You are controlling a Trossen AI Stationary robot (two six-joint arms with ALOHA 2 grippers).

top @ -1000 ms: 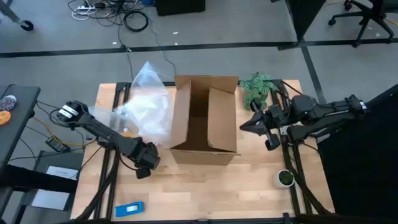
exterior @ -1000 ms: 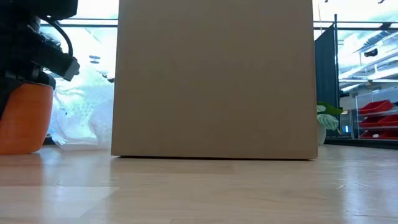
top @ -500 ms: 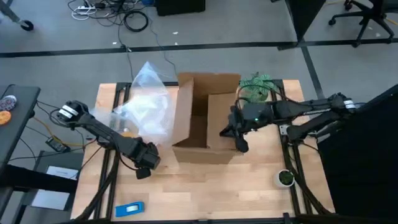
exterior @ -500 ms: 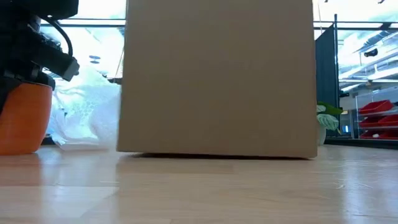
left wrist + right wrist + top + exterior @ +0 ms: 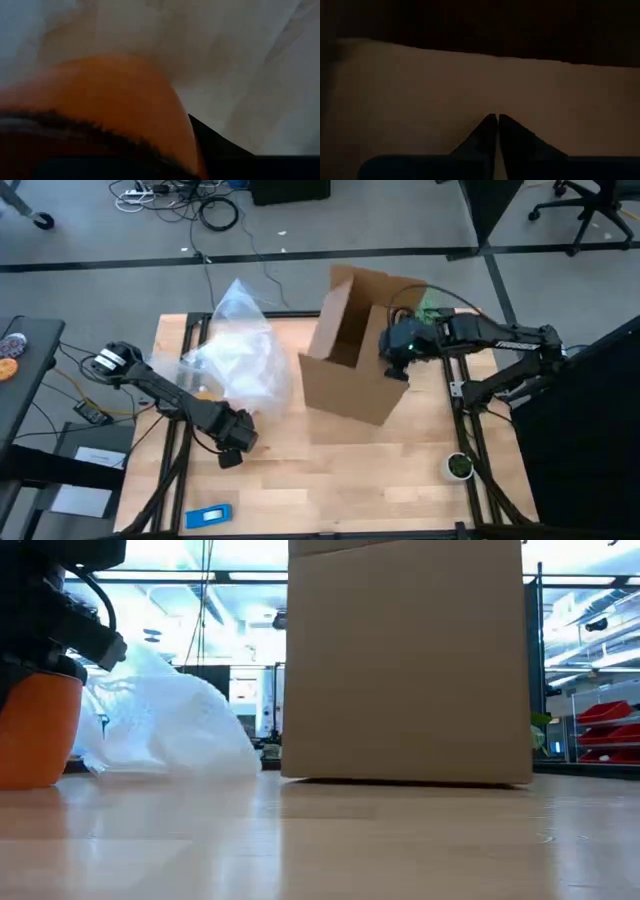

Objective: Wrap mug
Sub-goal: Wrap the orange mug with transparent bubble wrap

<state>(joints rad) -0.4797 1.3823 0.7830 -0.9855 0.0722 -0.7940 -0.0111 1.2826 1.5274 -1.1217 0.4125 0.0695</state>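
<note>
Pushed rightward, cardboard box [image 5: 355, 355] now tilts on wooden table [image 5: 340, 480]; right end effector [image 5: 497, 131] pinched closed.

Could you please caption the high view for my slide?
Right pincer presses against the cardboard box; left pincer waits beside the plastic bag.

Cardboard box [image 5: 352, 360] now shoved rightward and skewed, right gripper [image 5: 398, 368] pressed against its side.

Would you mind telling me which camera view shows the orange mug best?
The low view: the mug stands on the table's left side, its side in plain sight under the left tool. The left wrist view shows only an orange blur. In the high view the arm hides it; the right wrist view misses it.
</note>
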